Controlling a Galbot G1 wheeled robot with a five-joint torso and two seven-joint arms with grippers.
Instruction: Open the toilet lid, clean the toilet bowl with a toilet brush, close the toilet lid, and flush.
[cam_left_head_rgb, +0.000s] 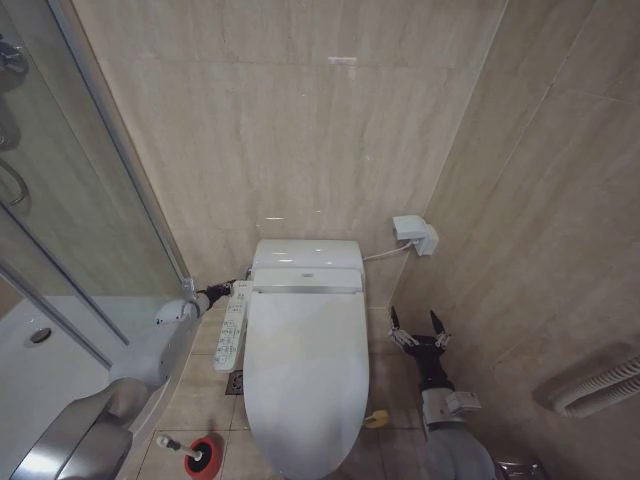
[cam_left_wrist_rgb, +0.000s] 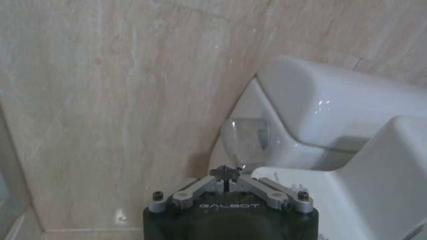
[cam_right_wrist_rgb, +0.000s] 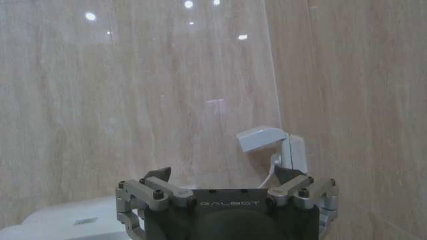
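One glossy oval toilet lid (cam_left_head_rgb: 305, 370)

"GALBOT" on both hands (cam_left_wrist_rgb: 229, 181) (cam_right_wrist_rgb: 229, 176)

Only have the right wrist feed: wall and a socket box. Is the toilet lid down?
Observer: Yes. The head view shows the toilet lid shut flat.
Operator: Left tool?
Observer: The left tool is on the robot's left of the lid, beside the tank, fingers shut, holding nothing.
Operator: Brush?
Observer: The toilet brush stands in its red holder on the floor, left of the lid's front end.
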